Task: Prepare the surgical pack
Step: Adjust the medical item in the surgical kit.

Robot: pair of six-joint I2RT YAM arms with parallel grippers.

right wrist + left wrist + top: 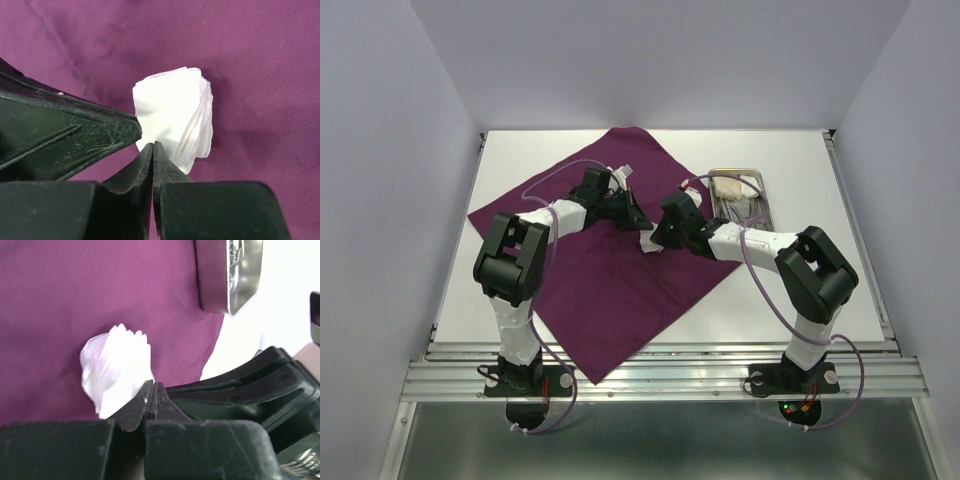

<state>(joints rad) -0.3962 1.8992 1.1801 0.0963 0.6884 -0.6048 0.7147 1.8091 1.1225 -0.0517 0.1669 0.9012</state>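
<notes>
Bench: white table (pixel 820 290); both arms reach in from your near edge to mid-bench.
Wrap: deep-purple wrap (pixel 610 290) lies flat as a diamond across the middle. One corner points at the far edge and the opposite corner hangs over the near edge.
Tray: steel tray (pixel 772 200) sits toward the far right corner, just beside the wrap's right-hand hem. You cannot tell whether it overlaps the hem.
Tray contents: silver instruments (pixel 748 208) lie lengthwise, with a pale wad (pixel 728 185) at the tray's far end.
Gauze: white folded gauze wad (pixel 172 112) is over the wrap near mid-bench, plies fanned, between the tips of the two claws.
Left claw: your left gripper (pixel 151 392) is pressed tip to tip with no gap visible. The gauze wad meets its tips on their left side. Whether a ply is nipped, you cannot tell.
Right claw: your right gripper (pixel 153 150) is likewise closed to a hairline, and the gauze wad stands straight off its tips. You cannot confirm a hold here either.
Claw spacing: the tips nearly meet. In the right wrist view a finger of the left gripper touches the wad's edge.
</notes>
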